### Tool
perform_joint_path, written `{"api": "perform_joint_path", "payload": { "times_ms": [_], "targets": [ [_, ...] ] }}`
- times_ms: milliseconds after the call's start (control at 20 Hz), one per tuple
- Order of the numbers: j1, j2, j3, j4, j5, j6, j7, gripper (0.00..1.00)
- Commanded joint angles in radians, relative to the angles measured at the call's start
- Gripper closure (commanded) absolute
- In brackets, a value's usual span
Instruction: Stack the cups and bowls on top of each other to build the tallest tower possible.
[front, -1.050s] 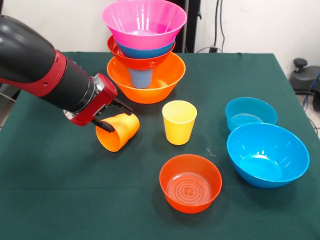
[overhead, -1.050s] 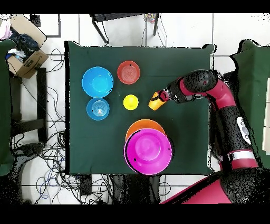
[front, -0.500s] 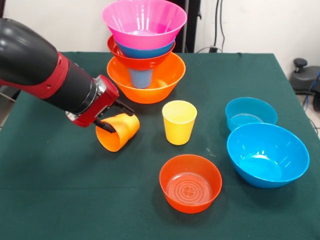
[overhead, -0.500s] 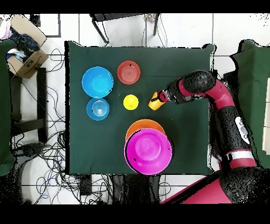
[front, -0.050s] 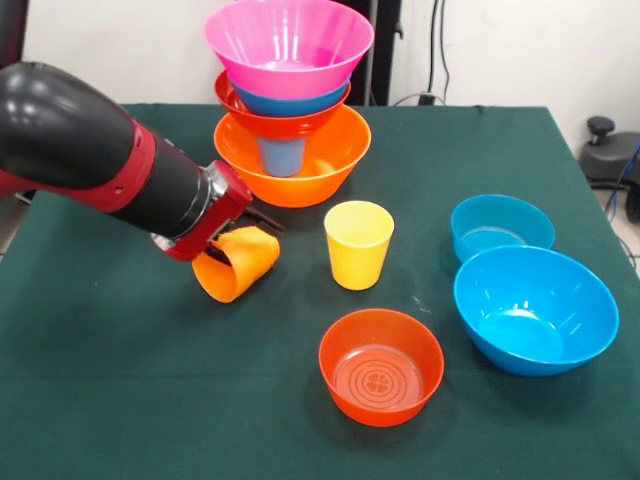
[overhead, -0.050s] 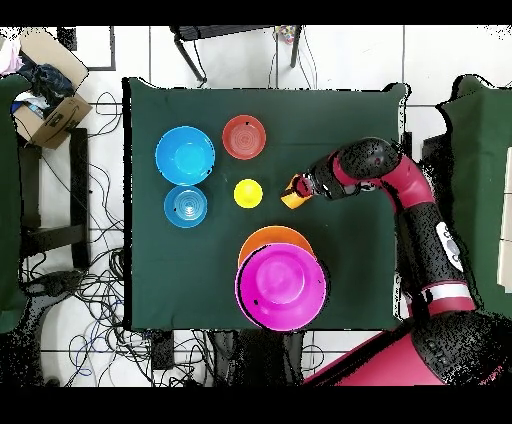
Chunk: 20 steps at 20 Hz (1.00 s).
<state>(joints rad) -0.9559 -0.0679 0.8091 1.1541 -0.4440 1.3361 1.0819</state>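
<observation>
Your hand (front, -0.050s: 243, 232) at left pinching the tipped orange cup (front, -0.050s: 236, 262) low over the green counter (front, -0.050s: 120, 380), tower (front, -0.050s: 288, 100) behind it, yellow cup (front, -0.050s: 358, 243) upright mid-counter, red-orange bowl (front, -0.050s: 381, 366) in front, two blue bowls (front, -0.050s: 534, 308) at right.

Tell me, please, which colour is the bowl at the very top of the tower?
Pink. The top bowl shows best in the front view.

Your front camera sits low and close across the green table (front, -0.050s: 120, 400), looking obliquely toward the pink-topped tower (front, -0.050s: 288, 95). Your overhead camera hangs high, looking straight down on the whole table (overhead, -0.050s: 150, 260) and surrounding floor. Both share the tabletop and tower (overhead, -0.050s: 281, 285), turned half round.
</observation>
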Motion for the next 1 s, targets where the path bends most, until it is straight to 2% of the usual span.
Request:
{"api": "perform_joint_path", "payload": {
  "times_ms": [50, 200, 300, 350, 400, 550, 1000],
  "targets": [
    [0.063, 0.031, -0.076, -0.091, -0.082, 0.029, -0.177, 0.00],
    [0.045, 0.024, -0.075, -0.067, -0.089, 0.017, -0.209, 0.00],
    [0.039, 0.021, -0.075, -0.059, -0.085, -0.013, -0.188, 0.00],
    [0.036, 0.020, -0.075, -0.056, -0.084, -0.028, -0.178, 1.00],
    [0.028, 0.024, -0.049, -0.050, -0.082, -0.043, -0.229, 1.00],
    [-0.001, 0.010, -0.027, -0.011, -0.049, -0.089, -0.193, 1.00],
    [0.023, -0.025, 0.000, -0.024, -0.046, -0.101, -0.180, 1.00]
  ]
}}
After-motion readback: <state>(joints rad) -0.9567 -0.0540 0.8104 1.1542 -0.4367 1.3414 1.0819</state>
